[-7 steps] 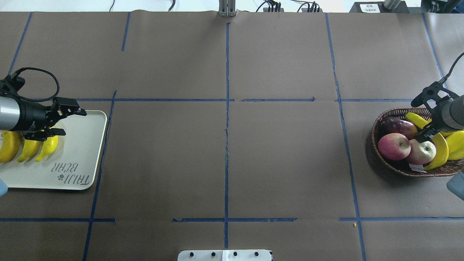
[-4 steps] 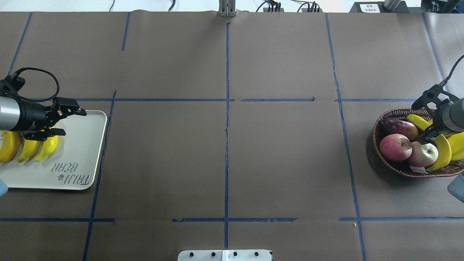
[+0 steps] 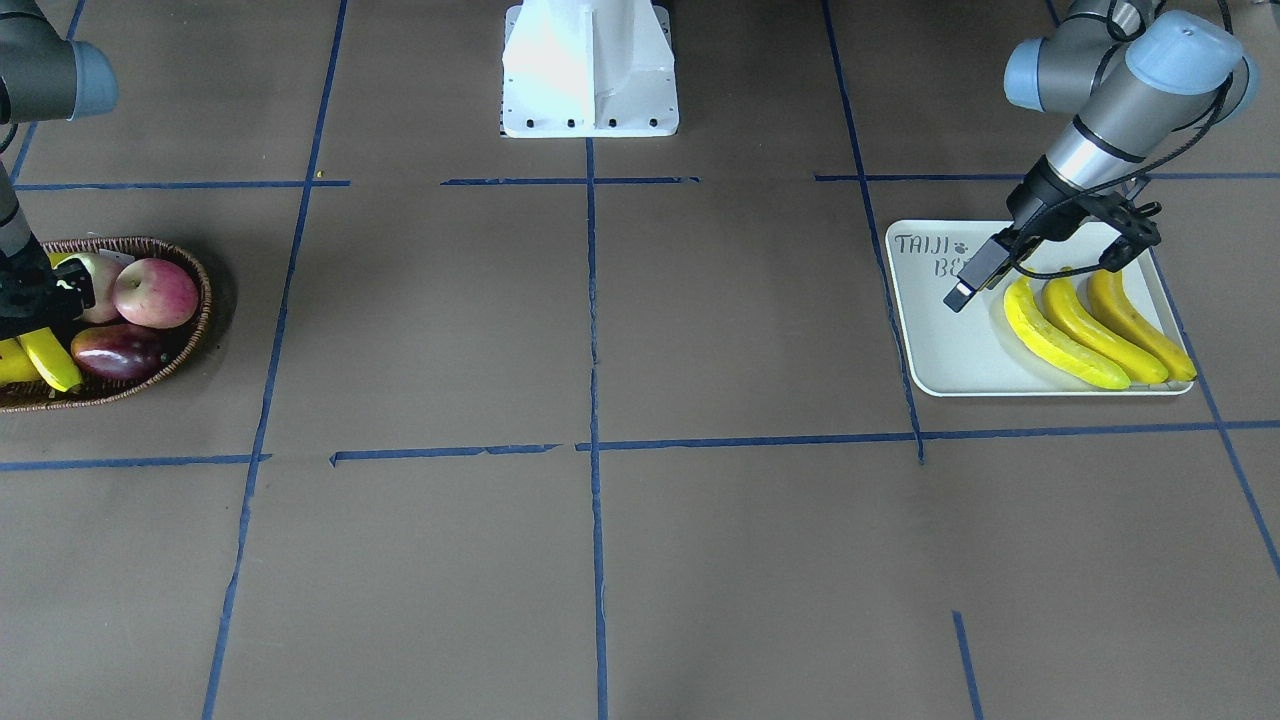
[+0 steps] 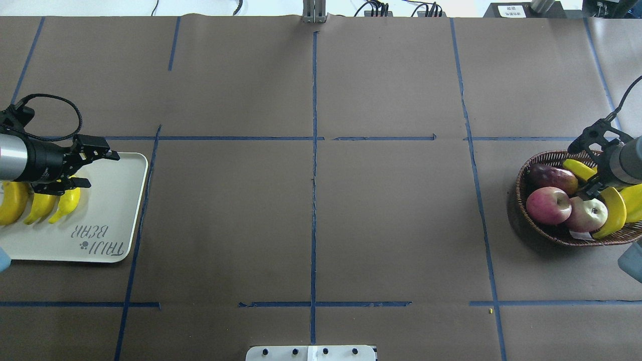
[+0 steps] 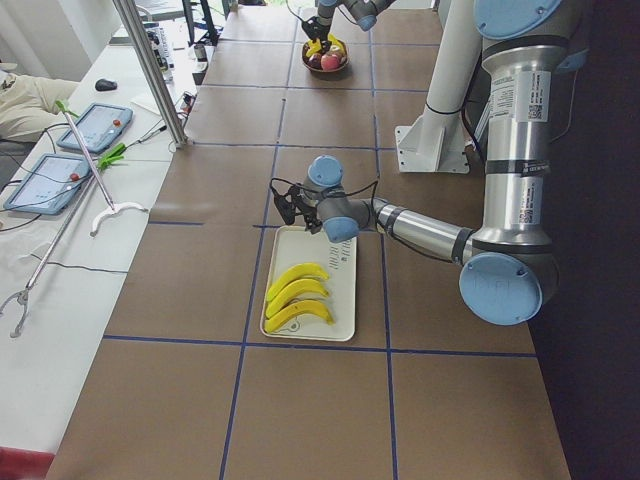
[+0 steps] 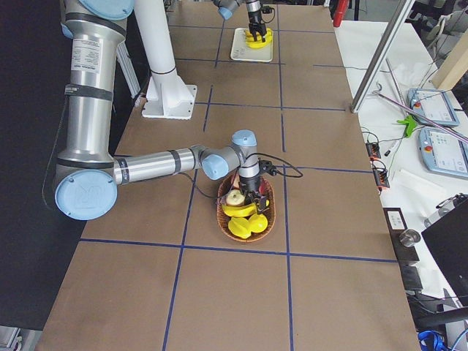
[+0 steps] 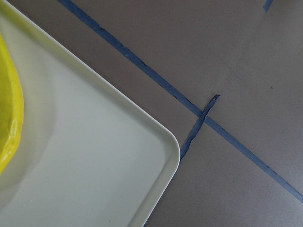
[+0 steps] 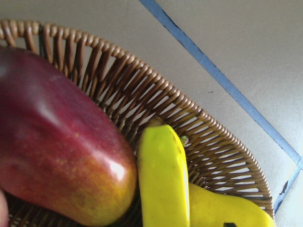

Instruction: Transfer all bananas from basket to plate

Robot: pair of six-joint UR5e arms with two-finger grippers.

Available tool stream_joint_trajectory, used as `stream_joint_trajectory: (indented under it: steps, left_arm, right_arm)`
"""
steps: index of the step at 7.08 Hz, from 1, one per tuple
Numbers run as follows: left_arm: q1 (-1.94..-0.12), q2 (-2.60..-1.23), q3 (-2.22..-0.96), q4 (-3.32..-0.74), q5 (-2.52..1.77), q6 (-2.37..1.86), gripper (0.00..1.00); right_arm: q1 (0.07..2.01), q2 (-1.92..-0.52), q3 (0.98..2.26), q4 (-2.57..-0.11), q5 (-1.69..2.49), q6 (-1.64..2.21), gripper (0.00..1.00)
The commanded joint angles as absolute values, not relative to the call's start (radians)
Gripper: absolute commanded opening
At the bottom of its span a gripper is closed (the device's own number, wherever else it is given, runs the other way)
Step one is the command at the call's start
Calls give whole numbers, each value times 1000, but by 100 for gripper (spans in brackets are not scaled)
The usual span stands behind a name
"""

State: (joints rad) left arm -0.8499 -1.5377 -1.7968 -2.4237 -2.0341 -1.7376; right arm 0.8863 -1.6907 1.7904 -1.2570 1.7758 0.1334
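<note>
Overhead exterior: the plate (image 4: 120,200) lies at the left edge of the surface (image 4: 311,225). Three bananas (image 4: 40,206) rest side by side on the part of it nearest that edge. The left end effector (image 4: 100,170) stands over the plate's far end, its fingers well apart and gripping nothing. Its near finger overlaps the far tip of the rightmost banana on the plate; contact cannot be confirmed. The left wrist-mounted view shows only a plate corner and one banana's edge.

The basket (image 4: 521,188) sits at the right edge of the surface, well apart from the plate. The fourth banana (image 4: 615,210) lies in it, along the near right side, just beside two apples (image 4: 548,205). The right end effector (image 4: 593,186) is down in the basket, right at that banana's far end. Its fingers are still apart, closing but not yet clamped on the fruit. A dark red mango (image 4: 551,175) and other yellow fruit (image 4: 578,168) also lie in the basket
</note>
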Motion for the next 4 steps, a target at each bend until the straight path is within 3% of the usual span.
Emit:
stream_joint_trajectory:
  steps: [1,4]
  left_arm:
    - [-850,-1537,-1796,-2424,-2034,-1738,99]
    - [-850,-1539,-1796,-2424,-2034,-1738,99]
  right_arm:
    - [887,-1689,1807,-1258,1786,133,13]
    - [887,-1693,1852,-1322,1779,133,11]
